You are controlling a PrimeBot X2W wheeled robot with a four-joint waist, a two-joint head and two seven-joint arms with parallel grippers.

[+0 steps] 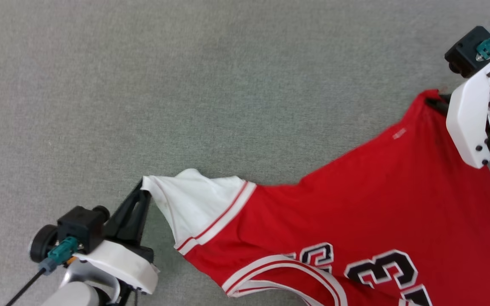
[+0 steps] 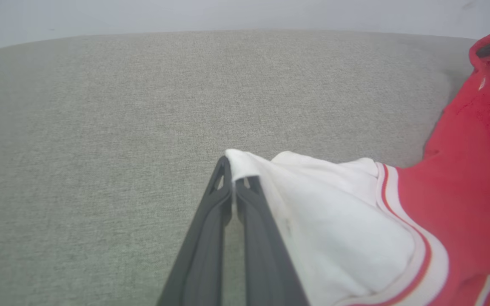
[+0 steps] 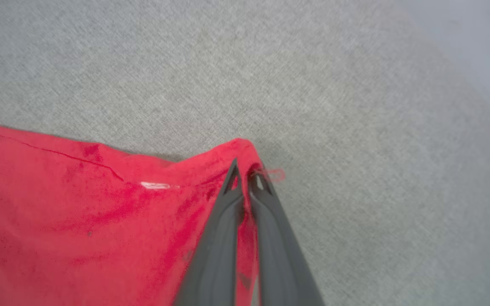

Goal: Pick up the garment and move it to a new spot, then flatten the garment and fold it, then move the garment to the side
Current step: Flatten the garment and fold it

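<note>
Across the grey cloth surface [image 1: 185,85] the garment [image 1: 368,199] is spread out, a red jersey whose body fills the lower right of the head view; everything else is placed from it. On its left side a white short sleeve [image 1: 194,199] juts out, joined to the red body by red-and-white striped trim [image 1: 223,216]. Black white-outlined numbers [image 1: 381,267] sit on its front near the bottom of that view, just beside the striped neckline [image 1: 279,263], and a small white label [image 1: 399,134] lies close to its far red corner. At the outermost tip of the sleeve the left gripper [image 1: 142,187] has its two dark fingers pressed together on the white cloth, pinching a fold, as the left wrist view shows plainly. At the garment's far red corner the right gripper [image 1: 433,102] is clamped on the red hem, with cloth bunched between its closed fingertips in the right wrist view. Between these two grips the garment's upper edge runs in a slack, slightly dipping line. Whether the cloth rests fully on the surface or hangs just above it cannot be told
</note>
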